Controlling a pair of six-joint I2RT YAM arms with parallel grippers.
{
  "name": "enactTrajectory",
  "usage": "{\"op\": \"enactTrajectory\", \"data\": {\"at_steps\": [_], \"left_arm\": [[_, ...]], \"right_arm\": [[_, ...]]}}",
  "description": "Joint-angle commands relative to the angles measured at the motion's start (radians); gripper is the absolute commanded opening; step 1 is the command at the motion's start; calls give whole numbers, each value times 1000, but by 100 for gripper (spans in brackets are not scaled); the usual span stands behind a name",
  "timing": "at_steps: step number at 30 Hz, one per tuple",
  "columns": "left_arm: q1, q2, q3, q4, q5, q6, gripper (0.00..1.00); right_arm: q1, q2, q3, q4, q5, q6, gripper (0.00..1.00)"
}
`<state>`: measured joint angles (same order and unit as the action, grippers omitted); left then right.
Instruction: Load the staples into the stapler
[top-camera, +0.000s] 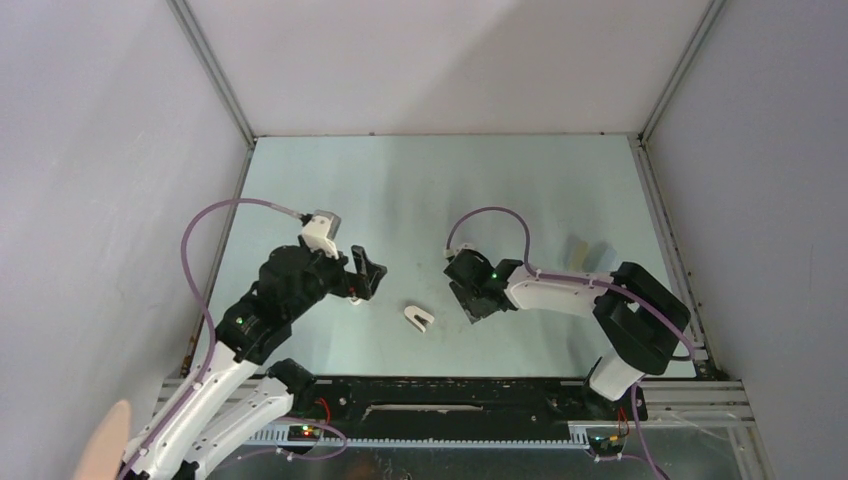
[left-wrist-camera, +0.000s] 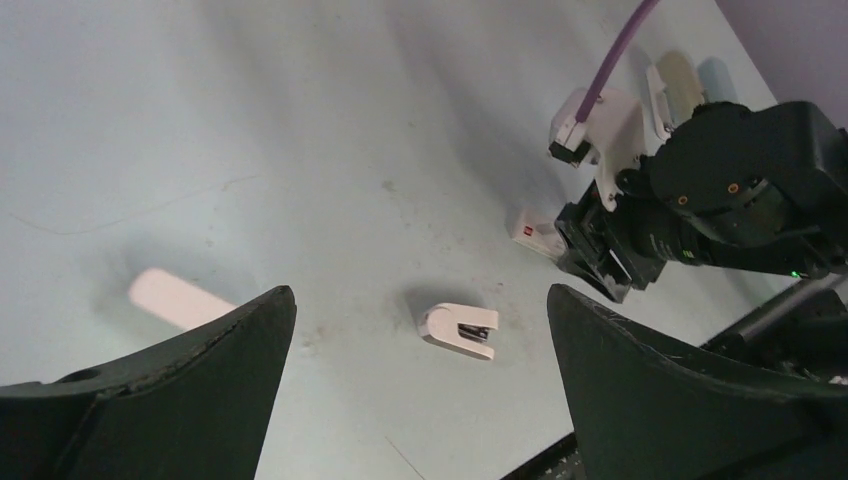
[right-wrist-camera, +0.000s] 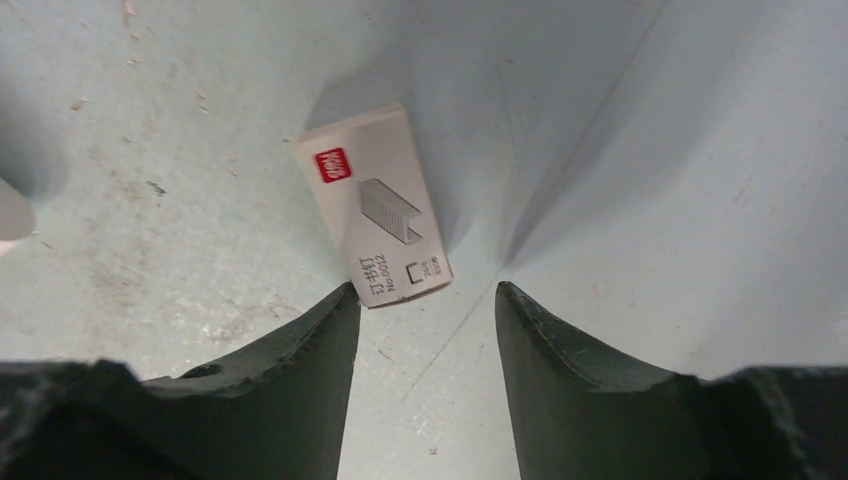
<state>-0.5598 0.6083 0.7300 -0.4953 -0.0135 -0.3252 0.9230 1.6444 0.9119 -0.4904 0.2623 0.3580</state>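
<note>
Release step, I reckon: right gripper (right-wrist-camera: 425, 292), jaws apart, over the small white cardboard staples box (right-wrist-camera: 375, 215); next, back away and leave it on the table.

Soft, even light falls from above on the pale green matte table top (top-camera: 420, 190), bright but without glare, and the overhead view is sharp except for a blurred pinkish shape (top-camera: 105, 445) at its near left corner. In the right wrist view the small white cardboard box with red print (right-wrist-camera: 378, 205) is crisp enough to read, with faint grey shadow wedges spreading over the table beyond it. In the left wrist view the small white plastic stapler (left-wrist-camera: 458, 330) casts a soft, dim shadow beside it, and the dark near foreground is out of focus.
</note>
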Motion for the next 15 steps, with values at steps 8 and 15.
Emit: {"op": "enactTrajectory", "data": {"at_steps": [8, 15], "left_arm": [[-137, 169, 26, 117, -21, 12, 100], [-223, 359, 69, 173, -55, 97, 100]], "right_arm": [[-98, -82, -84, 63, 50, 30, 60], [-246, -226, -153, 140, -192, 20, 64]]}}
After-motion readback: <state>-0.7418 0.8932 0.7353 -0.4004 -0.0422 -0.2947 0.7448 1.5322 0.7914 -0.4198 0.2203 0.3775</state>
